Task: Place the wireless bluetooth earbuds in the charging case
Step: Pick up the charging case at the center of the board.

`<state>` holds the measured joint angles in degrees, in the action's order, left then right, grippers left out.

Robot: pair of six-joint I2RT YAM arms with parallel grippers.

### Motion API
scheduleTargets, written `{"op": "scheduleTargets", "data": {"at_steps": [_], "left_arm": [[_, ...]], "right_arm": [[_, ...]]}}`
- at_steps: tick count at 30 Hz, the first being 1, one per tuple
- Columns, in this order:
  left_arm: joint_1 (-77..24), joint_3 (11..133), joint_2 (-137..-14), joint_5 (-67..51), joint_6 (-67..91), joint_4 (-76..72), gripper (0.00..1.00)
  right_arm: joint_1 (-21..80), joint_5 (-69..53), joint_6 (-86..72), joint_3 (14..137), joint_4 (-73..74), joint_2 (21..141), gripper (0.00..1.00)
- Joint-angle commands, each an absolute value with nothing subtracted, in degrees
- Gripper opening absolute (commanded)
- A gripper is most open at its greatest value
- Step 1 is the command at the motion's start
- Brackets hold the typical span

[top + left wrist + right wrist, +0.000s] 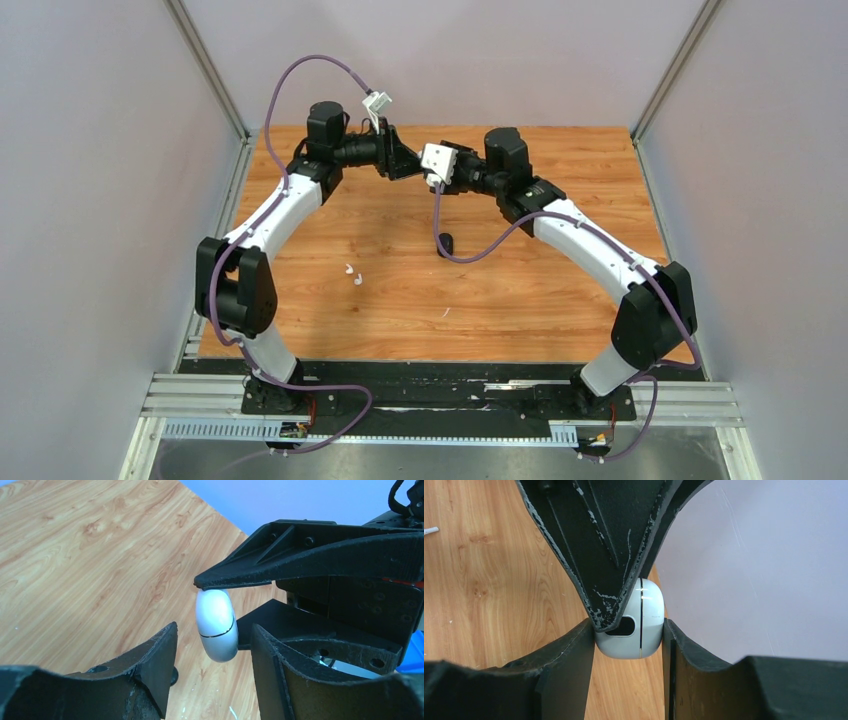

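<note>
The white charging case (644, 625), lid closed along a thin dark seam, is held up above the table, with my right gripper (628, 630) shut on its two sides. My left gripper (214, 630) faces it from the other side, open, with the case (216, 625) hanging between its fingertips; there is a gap on the left side and it is close on the right. One left finger (609, 555) overlaps the case front. In the top view both grippers (408, 163) (428, 172) meet at the back middle. Two white earbuds (353, 275) lie on the wood, left of centre.
A small dark object (446, 243) sits on the wooden table (520, 290) under the right arm's purple cable. Grey walls close in the left, right and back sides. A white fleck (445, 312) lies near the middle front.
</note>
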<state>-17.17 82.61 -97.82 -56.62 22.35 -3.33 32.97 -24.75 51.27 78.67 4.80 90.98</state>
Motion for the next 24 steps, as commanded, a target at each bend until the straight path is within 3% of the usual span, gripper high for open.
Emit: {"op": "scheduleTargets", "data": {"at_steps": [1,6,10,11,13,15,19,24], "left_arm": [[-17.14,84.30,-98.22,-58.09,23.51,-6.34,0.62],[-17.14,84.38,-98.52,-59.11,23.80,-6.91,0.50],[-17.22,84.32,-98.82,-60.20,24.26,-7.83,0.26],[-17.23,84.30,-98.85,-60.62,24.35,-8.24,0.19],[-17.23,84.26,-98.92,-61.36,24.32,-8.63,0.07],[-17.16,84.48,-98.96,-62.03,23.65,-8.17,0.00],[-17.06,85.14,-98.69,-63.76,18.07,-5.39,0.00],[-16.83,85.43,-97.65,-67.04,7.32,0.28,0.00]], "right_arm": [[33.73,-24.81,50.75,80.46,1.93,90.53,0.00],[34.61,-22.57,49.91,80.25,1.15,90.44,0.00],[34.80,-21.43,48.46,80.48,0.88,90.59,0.02],[34.80,-20.85,47.56,80.83,1.19,90.80,0.09],[34.61,-21.20,46.20,82.55,5.34,91.44,0.41],[33.92,-23.93,44.89,86.28,13.36,92.56,0.58],[29.73,-37.16,37.87,95.71,31.55,95.04,0.72],[25.46,-49.45,30.47,102.77,40.89,97.76,0.77]]}}
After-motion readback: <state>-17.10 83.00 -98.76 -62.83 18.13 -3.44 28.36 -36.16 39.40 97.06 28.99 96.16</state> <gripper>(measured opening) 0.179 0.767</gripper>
